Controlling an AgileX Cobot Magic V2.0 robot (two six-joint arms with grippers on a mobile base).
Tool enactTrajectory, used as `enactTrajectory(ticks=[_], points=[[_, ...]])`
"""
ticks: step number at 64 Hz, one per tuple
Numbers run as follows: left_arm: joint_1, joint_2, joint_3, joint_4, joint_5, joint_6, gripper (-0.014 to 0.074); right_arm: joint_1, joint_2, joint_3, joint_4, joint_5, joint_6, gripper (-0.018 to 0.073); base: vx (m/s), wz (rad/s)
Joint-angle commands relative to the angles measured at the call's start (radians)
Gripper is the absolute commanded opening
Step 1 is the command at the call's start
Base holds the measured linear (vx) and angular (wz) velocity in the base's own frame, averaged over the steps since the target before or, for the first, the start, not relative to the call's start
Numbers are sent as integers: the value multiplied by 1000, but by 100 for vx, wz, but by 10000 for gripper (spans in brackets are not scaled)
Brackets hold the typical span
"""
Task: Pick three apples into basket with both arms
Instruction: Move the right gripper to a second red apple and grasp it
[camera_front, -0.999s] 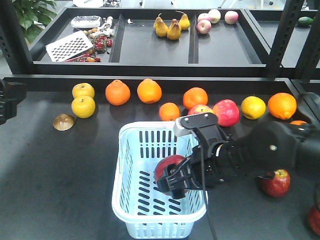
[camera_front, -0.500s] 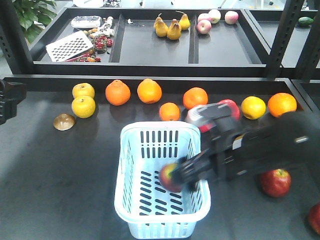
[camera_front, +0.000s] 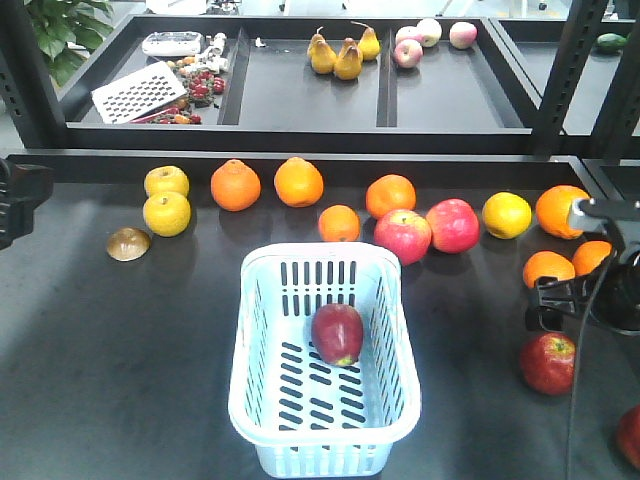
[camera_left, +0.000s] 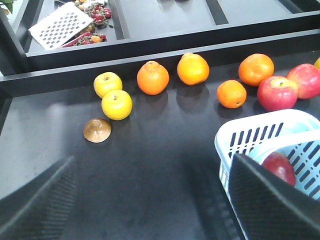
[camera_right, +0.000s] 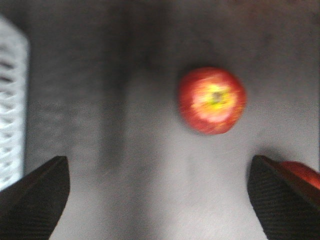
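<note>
One dark red apple (camera_front: 337, 333) lies on the floor of the pale blue basket (camera_front: 318, 250), free of any gripper. A second apple (camera_front: 548, 363) rests on the table to the basket's right, and a third apple (camera_front: 630, 437) shows at the right edge. My right gripper (camera_front: 545, 305) is down at table height just behind the second apple. In the right wrist view this gripper (camera_right: 157, 200) is open and empty, with the apple (camera_right: 212, 100) ahead of it. My left gripper (camera_left: 155, 200) is open over bare table left of the basket (camera_left: 250, 132), where the apple (camera_left: 279, 167) shows inside.
A row of fruit lines the table behind the basket: oranges (camera_front: 299, 181), yellow fruits (camera_front: 166, 213) and pink-red apples (camera_front: 452, 224). A brown round thing (camera_front: 128, 243) lies at the left. Two more oranges (camera_front: 548, 268) sit beside the right gripper. A shelf (camera_front: 300, 95) with pears stands behind.
The right gripper let the apple go into the basket, opened and swung away to the right edge. The apple now lies loose in the basket. The left arm stayed still.
</note>
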Motion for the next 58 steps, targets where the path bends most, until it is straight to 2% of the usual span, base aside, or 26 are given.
enactTrajectory(ticks=[1, 28, 43, 51, 58], points=[[1, -6, -21, 19, -60, -8, 590, -24, 40, -28, -3, -101, -16, 671, 0, 0], [1, -6, -21, 19, -60, -8, 590, -37, 321, -29, -20, -370, -16, 653, 0, 0], [1, -6, -21, 19, -60, -8, 590, -37, 453, -29, -51, -465, -12, 638, 0, 0], [1, -6, -21, 19, -60, -8, 590, -37, 482, -29, -50, -470, 2, 571, 0, 0], [1, -6, -21, 19, -60, -8, 590, -37, 477, -29, -49, -470, 19, 451, 0, 0]])
